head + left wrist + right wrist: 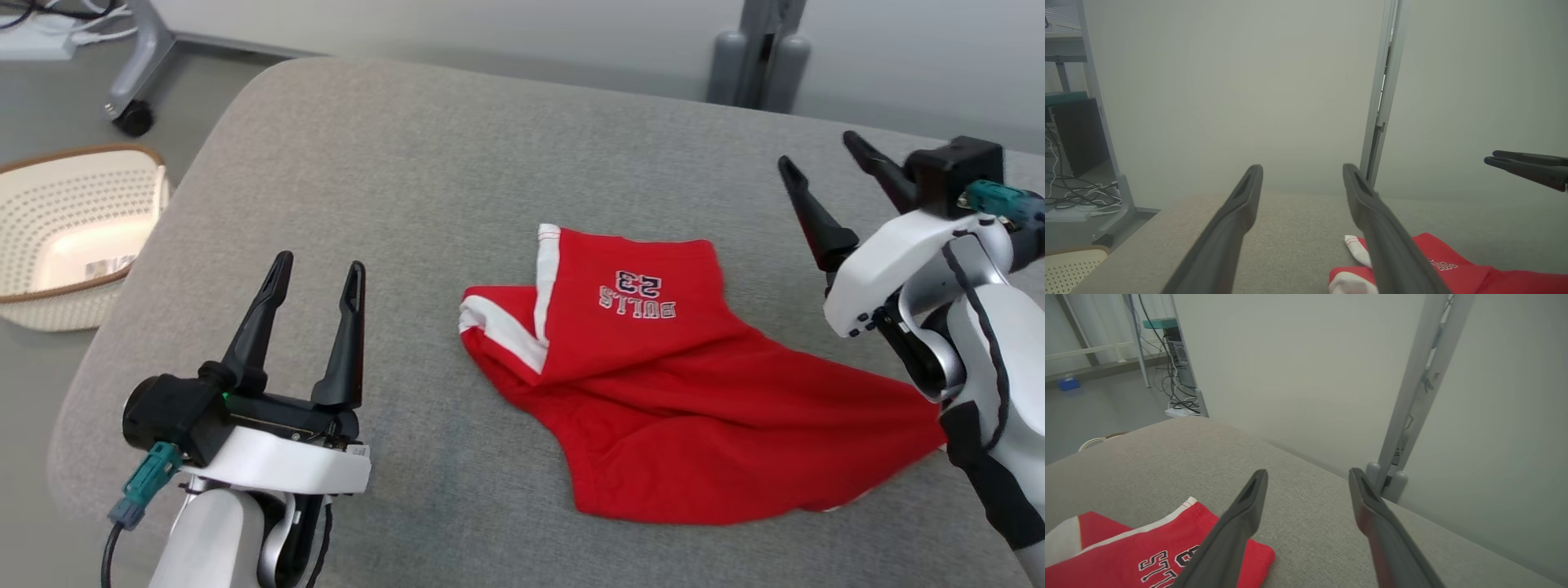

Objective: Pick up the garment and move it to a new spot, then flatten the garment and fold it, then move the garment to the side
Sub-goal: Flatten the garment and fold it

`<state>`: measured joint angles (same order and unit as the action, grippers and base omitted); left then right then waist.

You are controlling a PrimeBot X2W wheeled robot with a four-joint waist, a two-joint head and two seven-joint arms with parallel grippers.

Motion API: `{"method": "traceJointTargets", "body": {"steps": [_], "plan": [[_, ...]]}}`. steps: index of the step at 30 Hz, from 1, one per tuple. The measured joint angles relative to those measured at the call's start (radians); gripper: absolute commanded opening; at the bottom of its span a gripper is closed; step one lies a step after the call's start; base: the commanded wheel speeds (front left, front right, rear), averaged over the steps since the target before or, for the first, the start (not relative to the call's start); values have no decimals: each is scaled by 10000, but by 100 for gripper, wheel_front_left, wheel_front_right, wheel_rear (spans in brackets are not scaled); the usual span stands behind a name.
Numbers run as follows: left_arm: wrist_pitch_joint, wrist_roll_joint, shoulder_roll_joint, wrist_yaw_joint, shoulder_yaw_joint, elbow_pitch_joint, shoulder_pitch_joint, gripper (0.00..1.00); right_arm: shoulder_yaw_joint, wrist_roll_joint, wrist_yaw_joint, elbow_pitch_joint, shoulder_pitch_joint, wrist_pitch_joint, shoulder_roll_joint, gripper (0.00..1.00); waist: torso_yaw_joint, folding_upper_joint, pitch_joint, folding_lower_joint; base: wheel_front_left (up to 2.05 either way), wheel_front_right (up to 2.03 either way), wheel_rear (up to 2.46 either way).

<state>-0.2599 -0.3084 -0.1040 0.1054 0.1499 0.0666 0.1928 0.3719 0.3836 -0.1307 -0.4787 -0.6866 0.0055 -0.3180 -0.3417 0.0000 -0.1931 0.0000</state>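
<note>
— Both sets of jaws open?
— Yes: left gripper and right gripper stand wide, holding nothing.
— And the garment?
— Rumpled, lettering up, on the grey cushion between them.

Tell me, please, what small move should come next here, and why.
Probably lower the right gripper to the upper right corner of the red garment's lettered part and close its fingers there. The garment lies rumpled and unheld on the grey cushion; the left gripper is open too, and the right arm is near that corner.
</note>
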Motion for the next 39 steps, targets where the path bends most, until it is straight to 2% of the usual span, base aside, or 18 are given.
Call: {"method": "traceJointTargets", "body": {"steps": [8,15,20,21,22,23,27,30,39], "plan": [[-2,-8,339,182,541,314,710,100,3304,1415,-2,-1896,-1852,698,-198,100,-1184,0,-795,0,0,0,0],[0,-205,508,224,1187,454,1278,100,5772,2719,-2,-3028,-2936,1273,-311,100,-1764,0,-1462,0,0,0,0],[0,-332,523,230,1432,520,1430,100,7124,3588,-2,-3565,-3357,1674,-378,100,-1931,0,-1608,0,0,0,0],[0,-345,523,230,1461,537,1430,100,7308,3777,-2,-3639,-3451,1720,-378,55,-1929,0,-1607,0,0,0,0],[0,-345,525,230,1478,545,1433,100,7434,3983,-2,-3731,-3550,1728,-374,15,-1921,0,-1606,0,0,0,0],[0,-345,525,230,1480,552,1435,100,7611,4126,-2,-3776,-3614,1732,-382,0,-1905,0,-1607,0,0,0,0],[0,-311,531,244,1390,594,1442,100,8027,4529,-2,-3935,-3814,1239,-362,0,-1724,0,-1583,1,0,0,0],[0,-257,541,244,1298,606,1437,100,8119,4775,-2,-3983,-3921,464,-339,0,-1503,0,-1525,0,0,0,0],[0,-58,251,244,1028,621,1232,100,7515,5288,-2,-3856,-3633,-1948,-412,0,-537,0,-1177,0,0,0,0]]}}
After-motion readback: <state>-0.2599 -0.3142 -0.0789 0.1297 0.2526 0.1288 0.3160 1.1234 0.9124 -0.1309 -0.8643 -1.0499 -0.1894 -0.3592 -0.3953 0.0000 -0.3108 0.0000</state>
